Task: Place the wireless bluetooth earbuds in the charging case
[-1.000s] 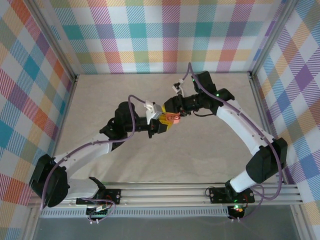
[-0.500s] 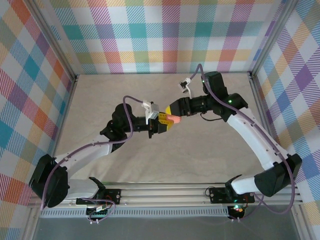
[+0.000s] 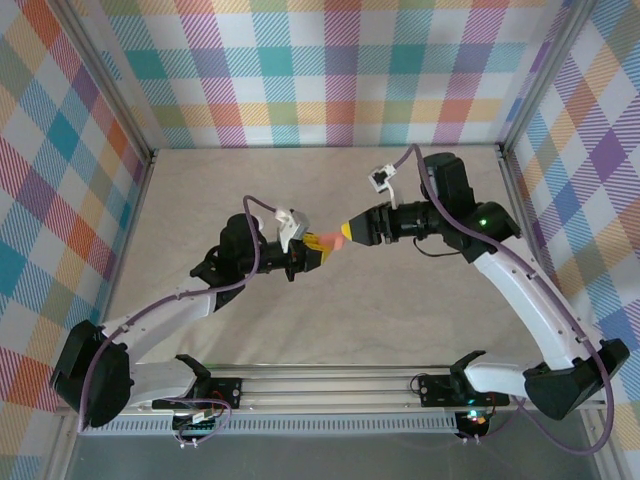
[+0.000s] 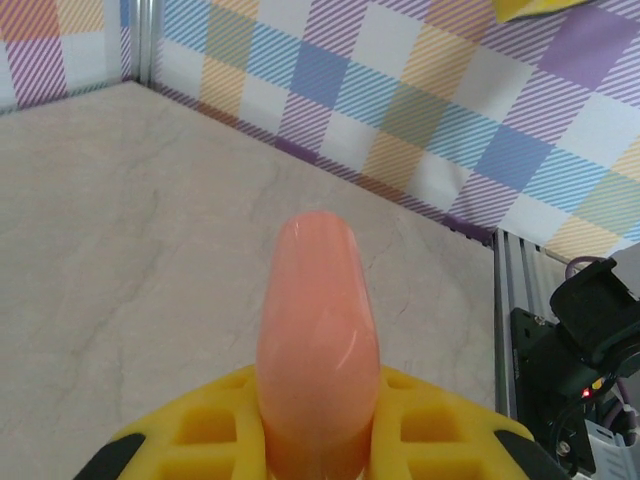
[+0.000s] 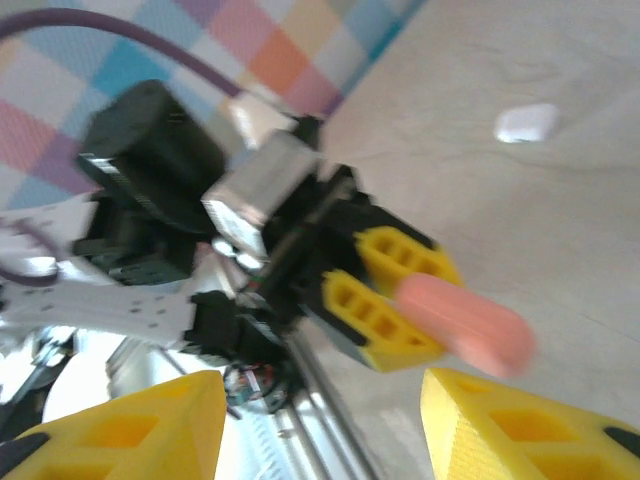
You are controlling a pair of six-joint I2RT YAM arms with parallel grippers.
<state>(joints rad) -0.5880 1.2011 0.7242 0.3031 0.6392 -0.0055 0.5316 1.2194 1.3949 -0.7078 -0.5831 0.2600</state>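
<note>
Pale marbled table (image 3: 400, 300), small white object (image 5: 527, 122) (blurred, perhaps a case)

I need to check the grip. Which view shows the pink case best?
Left wrist: the pink case sits sharp and central between yellow fingers. Right wrist shows it blurred; top external shows a tiny sliver.

Glossy pink case (image 4: 318, 340) (smooth plastic)

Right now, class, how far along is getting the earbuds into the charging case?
Done: the left gripper holds the pink charging case off the table. In hand: the right gripper, open, faces it. Left: the case looks closed; putting it down remains.
</note>
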